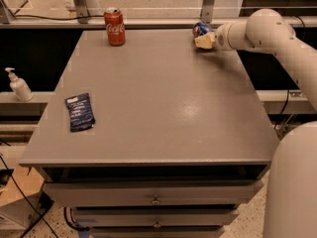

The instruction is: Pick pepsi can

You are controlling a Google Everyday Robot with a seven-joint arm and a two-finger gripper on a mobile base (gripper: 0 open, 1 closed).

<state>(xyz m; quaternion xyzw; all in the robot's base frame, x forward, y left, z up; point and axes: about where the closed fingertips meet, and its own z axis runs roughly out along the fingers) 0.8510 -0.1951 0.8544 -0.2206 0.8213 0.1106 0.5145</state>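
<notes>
The pepsi can [200,29], blue with red and white markings, stands at the far right corner of the grey table [163,98]. My gripper [204,39] reaches in from the right on the white arm [262,31]. It sits right in front of the can and covers its lower part. I cannot tell whether it touches the can.
A red Coca-Cola can [114,27] stands at the far left of the table. A flat dark blue packet [79,112] lies near the left edge. A soap dispenser [18,85] stands on a ledge left of the table. Drawers [156,198] are below the tabletop.
</notes>
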